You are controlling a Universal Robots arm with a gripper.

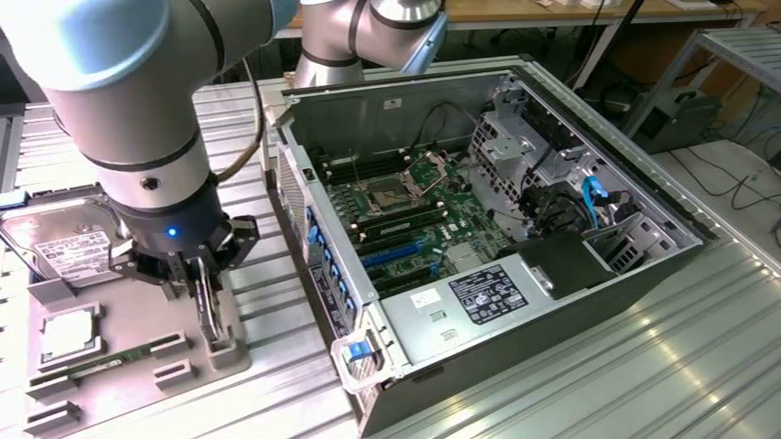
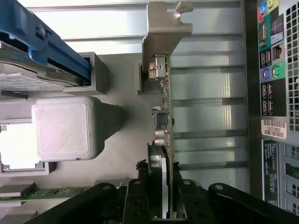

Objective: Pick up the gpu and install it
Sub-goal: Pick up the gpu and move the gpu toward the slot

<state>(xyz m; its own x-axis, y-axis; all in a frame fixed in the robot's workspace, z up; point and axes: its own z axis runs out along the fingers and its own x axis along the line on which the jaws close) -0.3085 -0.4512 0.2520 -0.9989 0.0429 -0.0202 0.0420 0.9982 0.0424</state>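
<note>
The gpu (image 1: pixel 211 313) stands on edge in a slot of the grey parts tray (image 1: pixel 141 306), at the exterior view's left. My gripper (image 1: pixel 205 297) comes down on it from above. In the wrist view the gpu (image 2: pixel 164 116) shows edge-on as a thin green-edged card, and its silver bracket (image 2: pixel 164 23) is at the end away from my gripper (image 2: pixel 162 189). One black finger lies against each face of the card, so the gripper is shut on it. The card's lower edge still sits in the tray's holder (image 1: pixel 223 352).
The open computer case (image 1: pixel 659 197) lies beside the tray, its motherboard (image 1: pixel 409 219) and blue slots (image 1: pixel 397 254) exposed. The tray also holds a hard drive (image 1: pixel 68 247), a processor (image 1: pixel 68 334) and a green memory stick (image 1: pixel 104 364). The case's rear ports (image 2: pixel 275 70) are close by.
</note>
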